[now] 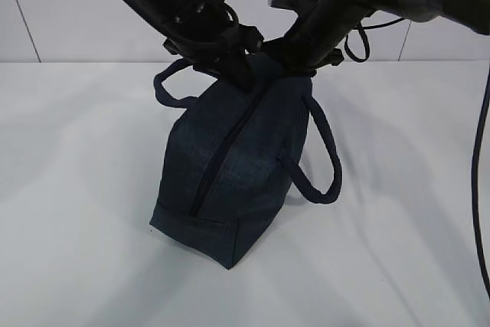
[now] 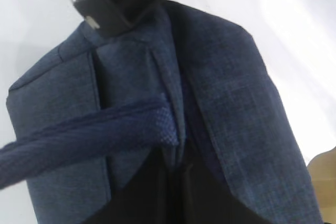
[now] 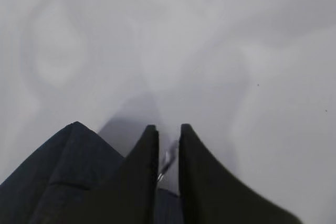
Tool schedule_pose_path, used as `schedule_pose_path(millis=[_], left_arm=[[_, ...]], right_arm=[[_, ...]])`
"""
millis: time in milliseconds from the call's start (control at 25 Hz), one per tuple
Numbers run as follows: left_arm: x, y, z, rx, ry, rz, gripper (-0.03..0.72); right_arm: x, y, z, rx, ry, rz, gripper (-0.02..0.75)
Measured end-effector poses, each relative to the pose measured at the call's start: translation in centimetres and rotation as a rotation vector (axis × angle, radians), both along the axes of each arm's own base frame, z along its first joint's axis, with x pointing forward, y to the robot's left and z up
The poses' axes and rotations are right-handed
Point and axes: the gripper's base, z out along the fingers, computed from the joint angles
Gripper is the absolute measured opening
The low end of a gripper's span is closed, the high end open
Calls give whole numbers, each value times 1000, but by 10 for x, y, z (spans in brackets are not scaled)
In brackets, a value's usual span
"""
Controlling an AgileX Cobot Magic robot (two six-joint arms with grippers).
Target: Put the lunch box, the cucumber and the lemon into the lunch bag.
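Zero of the three items are showing anywhere: no lunch box, cucumber or lemon in any view, so I'd guess they're already inside. The lunch bag (image 1: 230, 170) stands in the middle of the tabletop (image 1: 84, 189) with its zipper line looking shut, so this seems like the tail end. Its long axis runs from the near bottom corner back and up toward the arms. The left gripper (image 1: 222, 55) is clenched on the bag's far top end. The right gripper (image 3: 169, 171) has a silvery zipper pull (image 3: 168, 160) between barely parted jaws; can't tell if it's gripping.
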Motion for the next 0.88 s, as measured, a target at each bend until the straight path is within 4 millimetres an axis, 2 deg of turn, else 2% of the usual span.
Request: schedule_pose_path(millis=[160, 240, 400, 720, 800, 880], left_arm=[[0, 0, 0, 2, -1, 0, -8], [0, 1, -1, 11, -7, -2, -8], [3, 7, -1, 25, 7, 1, -8], [9, 24, -3, 45, 47, 16, -6], [8, 25, -3, 49, 56, 12, 23], [7, 27, -3, 55, 70, 7, 95]], right_arm=[[2, 1, 8, 27, -6, 1, 387], [2, -1, 18, 20, -9, 12, 463], [2, -10, 44, -2, -23, 29, 503], [-11, -43, 90, -161, -60, 10, 507], [-16, -46, 103, -171, -81, 3, 499], [-22, -48, 118, -168, -107, 0, 484]])
